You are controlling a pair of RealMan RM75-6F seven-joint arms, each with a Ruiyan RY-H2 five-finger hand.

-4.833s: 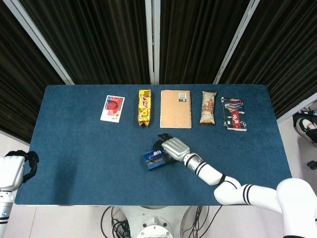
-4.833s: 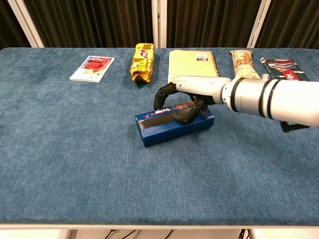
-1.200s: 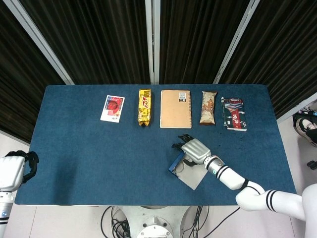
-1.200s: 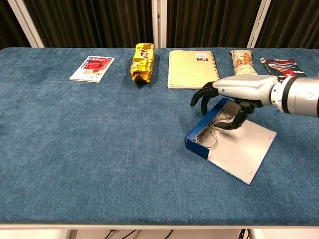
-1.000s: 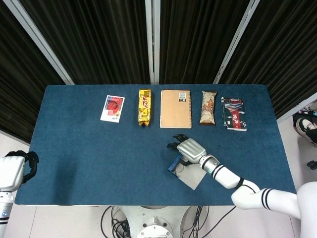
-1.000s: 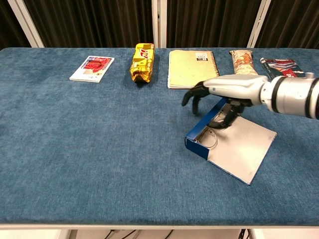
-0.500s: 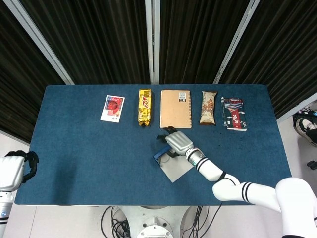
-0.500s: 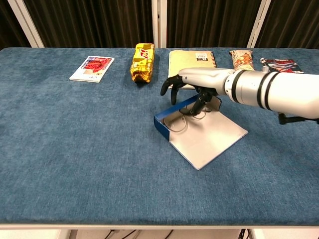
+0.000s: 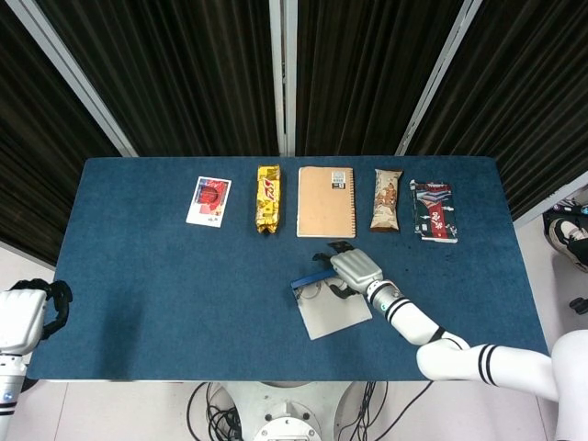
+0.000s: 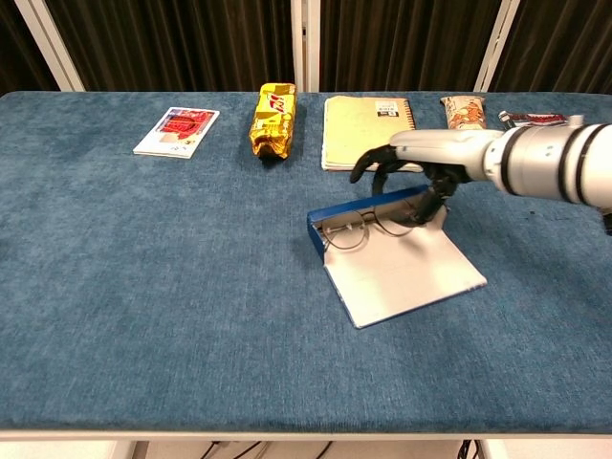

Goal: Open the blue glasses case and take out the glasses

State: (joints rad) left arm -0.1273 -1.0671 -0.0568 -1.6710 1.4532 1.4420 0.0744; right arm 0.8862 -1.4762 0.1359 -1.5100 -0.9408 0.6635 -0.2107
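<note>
The blue glasses case [image 10: 359,208] lies open at mid-table, its grey lid [image 10: 402,268] flat on the cloth toward me. Thin wire glasses [image 10: 359,232] rest inside against the blue wall. My right hand [image 10: 426,158] hovers over the case's right end, and its dark fingertips [image 10: 424,208] reach down toward the right end of the glasses. From above, the case [image 9: 310,278], the glasses [image 9: 317,292] and the right hand [image 9: 354,268] sit just below the notebook. My left hand [image 9: 23,317] hangs off the table's front left corner with its fingers curled in, holding nothing.
Along the far side lie a red-and-white card [image 9: 209,200], a yellow snack bag [image 9: 267,198], a tan spiral notebook [image 9: 326,201], a snack bar [image 9: 387,199] and a dark packet [image 9: 434,210]. The blue cloth table [image 9: 138,294] stretches bare to the left.
The closed case now lies open with its lid flat. In the last second it slid left with my right hand, then turned so its wall runs almost left to right.
</note>
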